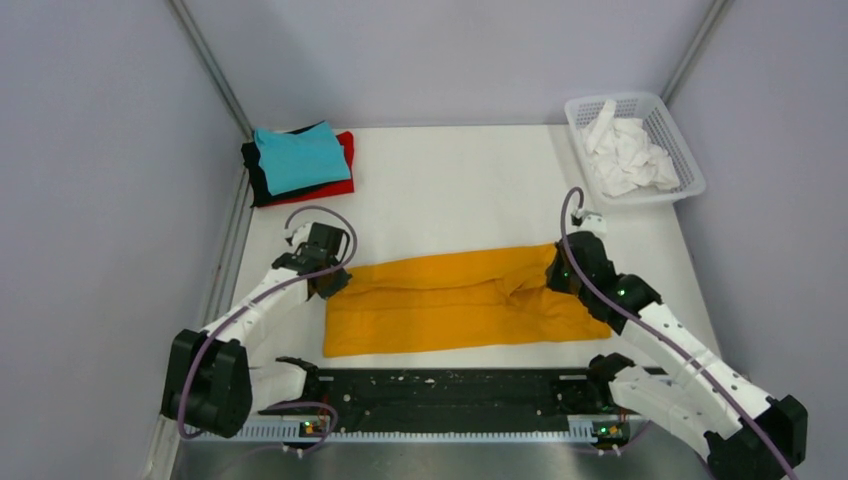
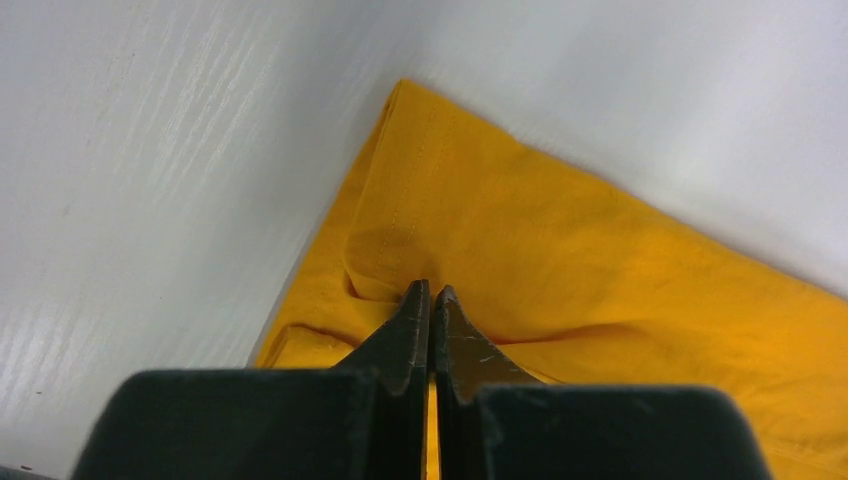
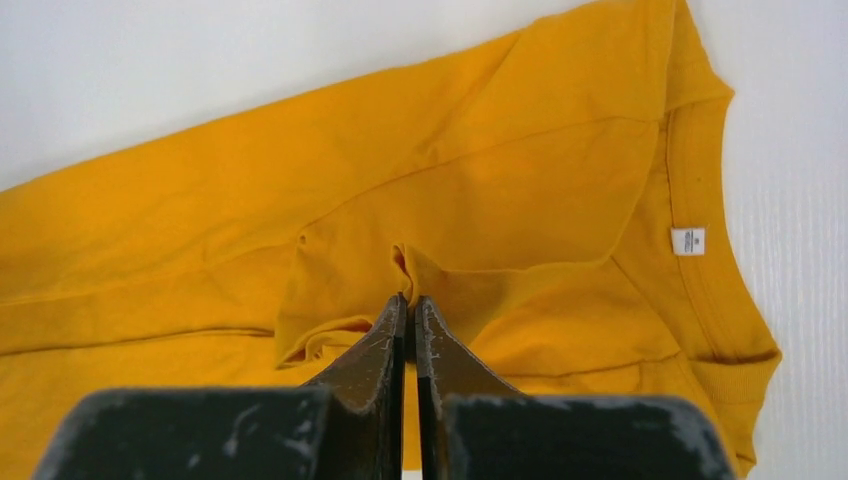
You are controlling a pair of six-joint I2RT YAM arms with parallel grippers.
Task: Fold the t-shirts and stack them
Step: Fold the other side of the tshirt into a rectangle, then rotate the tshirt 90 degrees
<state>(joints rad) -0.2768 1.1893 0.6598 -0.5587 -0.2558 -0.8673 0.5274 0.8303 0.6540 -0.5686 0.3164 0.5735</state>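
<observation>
in the middle of the white table, close to the arm bases, the mustard-orange t-shirt lies flat as a long band from left to right. it is folded along its length, and some wrinkles gather toward its right end.

the left gripper is at the left end of the band, near the far corner. its two fingers are pressed together on a small raised pleat of the orange fabric, and a thin line of orange shows between them. the hem stitching runs toward the corner in front of the tips.

the right gripper is at the right end. its fingers are also pressed together, and they pinch a bunched fold of the same shirt. the collar lies beyond and to the right of the tips in the right wrist view, with a small white label inside it.

at the far left corner of the table there is a folded stack. the teal t-shirt is on top, and under it show the edges of the black t-shirt and the red t-shirt. i cannot tell which of these two is lower. the stack is well apart from the orange shirt.

at the far right corner stands a white lattice basket with crumpled white cloth in it.
</observation>
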